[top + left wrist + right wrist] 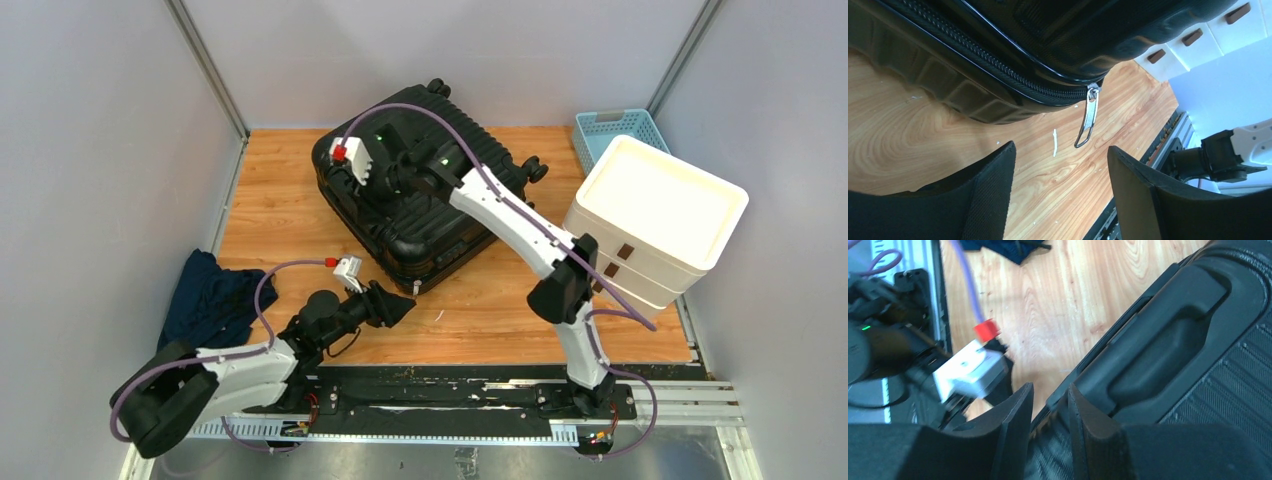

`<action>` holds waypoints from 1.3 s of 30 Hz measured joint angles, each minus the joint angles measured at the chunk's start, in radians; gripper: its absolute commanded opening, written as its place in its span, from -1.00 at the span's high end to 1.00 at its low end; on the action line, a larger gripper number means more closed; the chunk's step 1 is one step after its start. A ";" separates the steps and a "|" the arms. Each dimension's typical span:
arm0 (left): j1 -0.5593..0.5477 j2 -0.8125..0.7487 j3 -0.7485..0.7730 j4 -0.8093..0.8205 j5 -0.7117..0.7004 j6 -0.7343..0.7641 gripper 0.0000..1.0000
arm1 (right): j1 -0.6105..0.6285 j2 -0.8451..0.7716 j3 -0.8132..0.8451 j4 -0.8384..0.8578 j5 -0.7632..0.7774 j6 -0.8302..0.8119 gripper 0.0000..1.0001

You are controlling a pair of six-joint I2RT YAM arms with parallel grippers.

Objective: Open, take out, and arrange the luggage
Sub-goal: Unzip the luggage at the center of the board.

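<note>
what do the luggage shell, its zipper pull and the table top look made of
Luggage shell: looks like hard moulded plastic, black, ribbed, slight sheen. Zipper pull: silvery, shiny, likely metal. Table top: wood-grain look, real wood or laminate, cannot tell.

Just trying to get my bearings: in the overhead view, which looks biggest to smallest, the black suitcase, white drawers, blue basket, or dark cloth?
1. black suitcase
2. white drawers, close behind; they stand taller, nearer the camera, which may flatter them
3. dark cloth
4. blue basket, partly hidden behind the drawers
</note>
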State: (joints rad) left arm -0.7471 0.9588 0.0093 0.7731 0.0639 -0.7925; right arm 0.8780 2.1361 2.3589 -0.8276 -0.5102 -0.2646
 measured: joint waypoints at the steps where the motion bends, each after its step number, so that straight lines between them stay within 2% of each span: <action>1: 0.000 0.031 0.001 0.027 0.006 -0.005 -0.37 | -0.003 -0.042 -0.039 -0.006 -0.019 -0.018 0.28; 9: 0.000 0.272 0.035 0.236 0.043 -0.060 -0.19 | -0.039 -0.309 -0.327 -0.008 -0.082 -0.114 0.27; 13: 0.000 0.348 0.063 0.313 0.055 -0.104 0.06 | -0.055 -0.386 -0.452 -0.004 -0.098 -0.143 0.27; 16: 0.000 0.410 0.079 0.375 0.064 -0.135 0.33 | -0.071 -0.408 -0.510 -0.002 -0.114 -0.152 0.27; 17: 0.000 0.435 0.083 0.396 0.068 -0.146 0.52 | -0.076 -0.410 -0.523 0.000 -0.119 -0.154 0.27; 18: 0.000 0.458 0.085 0.415 0.073 -0.158 0.85 | -0.082 -0.412 -0.537 0.005 -0.123 -0.155 0.27; 19: 0.000 0.484 0.086 0.439 0.079 -0.167 0.99 | -0.084 -0.412 -0.545 0.006 -0.126 -0.156 0.27; 25: 0.011 0.600 0.075 0.644 0.125 -0.211 1.00 | -0.096 -0.421 -0.576 0.021 -0.150 -0.159 0.26; 29: 0.020 0.591 0.024 0.708 0.113 -0.207 1.00 | -0.099 -0.435 -0.579 0.025 -0.163 -0.170 0.25; 34: 0.026 0.505 0.005 0.675 0.059 -0.194 1.00 | -0.099 -0.407 -0.521 0.008 -0.205 -0.170 0.22; 39: 0.026 0.391 -0.002 0.554 0.024 -0.176 1.00 | -0.069 -0.241 -0.258 -0.021 -0.188 -0.158 0.20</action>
State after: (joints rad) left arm -0.7212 1.3495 0.0078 1.3266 0.0875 -0.9688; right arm 0.8085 1.8946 2.1010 -0.8482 -0.6983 -0.4221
